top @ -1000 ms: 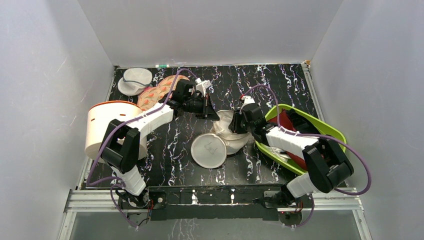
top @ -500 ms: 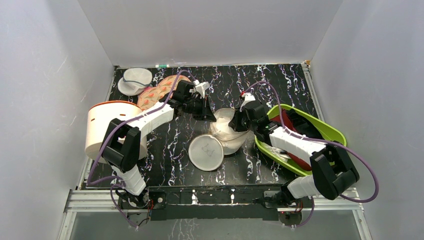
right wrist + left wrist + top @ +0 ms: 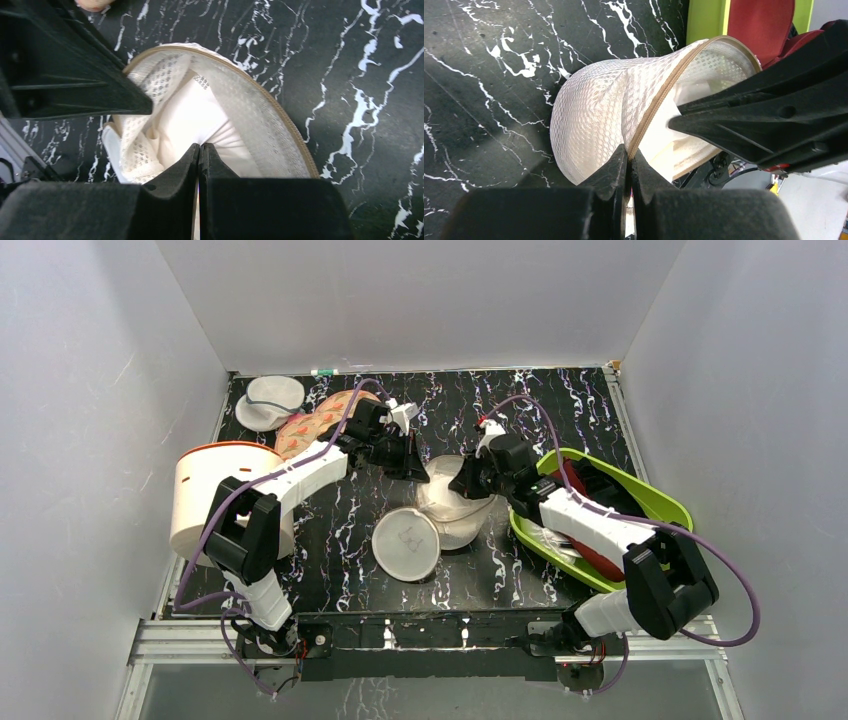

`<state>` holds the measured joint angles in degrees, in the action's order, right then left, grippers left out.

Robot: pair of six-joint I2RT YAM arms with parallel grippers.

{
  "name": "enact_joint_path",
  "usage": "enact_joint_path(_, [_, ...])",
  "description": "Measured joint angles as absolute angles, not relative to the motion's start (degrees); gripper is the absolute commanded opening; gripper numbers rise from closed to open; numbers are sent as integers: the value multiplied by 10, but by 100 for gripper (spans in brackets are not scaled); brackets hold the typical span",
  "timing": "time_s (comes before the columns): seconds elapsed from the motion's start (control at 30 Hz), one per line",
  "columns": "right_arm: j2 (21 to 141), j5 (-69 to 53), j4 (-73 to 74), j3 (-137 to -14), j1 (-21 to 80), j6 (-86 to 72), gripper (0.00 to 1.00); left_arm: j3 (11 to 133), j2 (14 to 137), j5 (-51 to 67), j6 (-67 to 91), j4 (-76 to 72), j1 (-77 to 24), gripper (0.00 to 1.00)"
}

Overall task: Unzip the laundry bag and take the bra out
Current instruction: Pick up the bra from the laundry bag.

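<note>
Pinching the laundry bag [image 3: 447, 508] and the bra inside it, mid-table [image 3: 560, 410]. My left gripper [image 3: 629, 152] is clamped on the tan zipper seam [image 3: 659, 105] of the mesh wall. My right gripper [image 3: 200, 147] is closed tight on the white bra inside [image 3: 200, 115]. Bag mouth gapes, and one disc half [image 3: 406, 542] lies flat. Red fabric [image 3: 761, 20] sits in the green tray [image 3: 706, 20] just beside it.

Open tabletop [image 3: 330, 565] lies before the laundry bag [image 3: 455, 530]; a green bin [image 3: 668, 502] apparently crowds its right.

Cream-white mesh laundry bag [image 3: 455, 525], unzipped, halves splayed apart; red fabric [image 3: 572, 480] in green bin [image 3: 672, 503] alongside.
</note>
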<state>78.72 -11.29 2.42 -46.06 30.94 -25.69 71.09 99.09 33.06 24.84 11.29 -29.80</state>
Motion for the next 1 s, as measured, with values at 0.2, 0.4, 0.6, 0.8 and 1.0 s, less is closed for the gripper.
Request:
enact_joint_path(0.2, [778, -150, 28, -479, 310, -275, 0, 721, 991, 298, 229, 135, -298, 0])
enact_joint_path(0.4, [738, -166, 7, -488, 310, -325, 0, 721, 991, 274, 223, 136, -298, 0])
enact_joint_path(0.6, [710, -166, -27, -490, 310, -385, 0, 721, 991, 265, 223, 128, -298, 0])
enact_joint_path(0.8, [682, -155, -53, -490, 310, -413, 0, 721, 991, 256, 223, 129, -298, 0])
enact_joint_path(1.0, [674, -145, -48, -524, 310, -419, 0, 721, 991, 252, 223, 129, -298, 0])
